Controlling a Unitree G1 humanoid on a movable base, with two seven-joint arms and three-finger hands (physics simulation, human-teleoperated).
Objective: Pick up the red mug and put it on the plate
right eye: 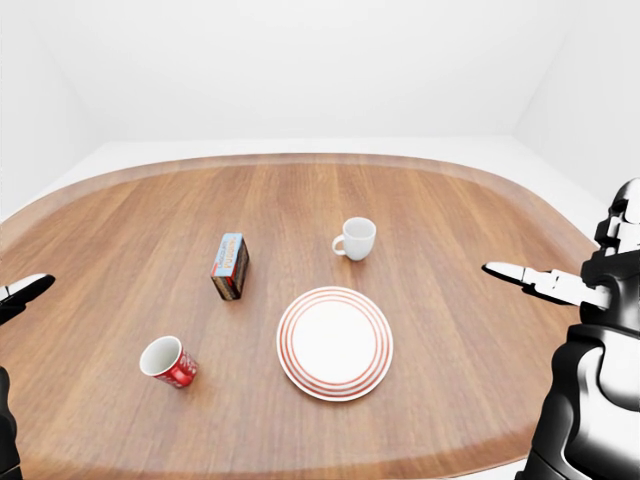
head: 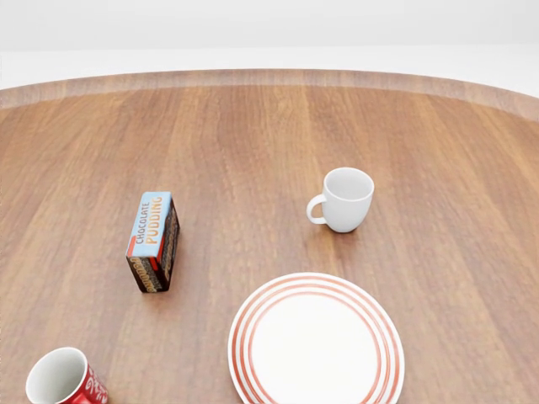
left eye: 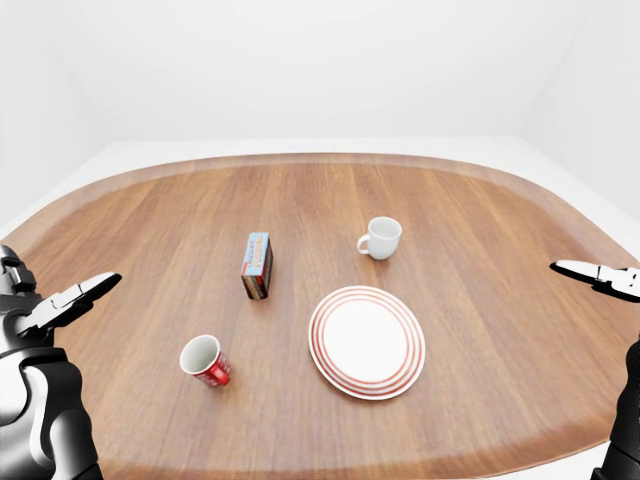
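The red mug (left eye: 206, 361) stands upright on the wooden table (left eye: 480, 230), left of the red-ringed white plate (left eye: 367, 340); in the head view the red mug (head: 66, 380) is cut by the bottom edge. My left hand (left eye: 72, 298) hovers at the left edge of the left-eye view, fingers stretched flat and open, well left of the mug. Over the table's right side, my right hand (right eye: 530, 277) is held open too, far from the plate. Neither hand holds anything.
A chocolate pudding box (head: 153, 241) stands upright above the red mug. A white mug (head: 344, 200) sits above the plate. The table's near rim runs along the bottom of the eye views. White floor and walls surround the table.
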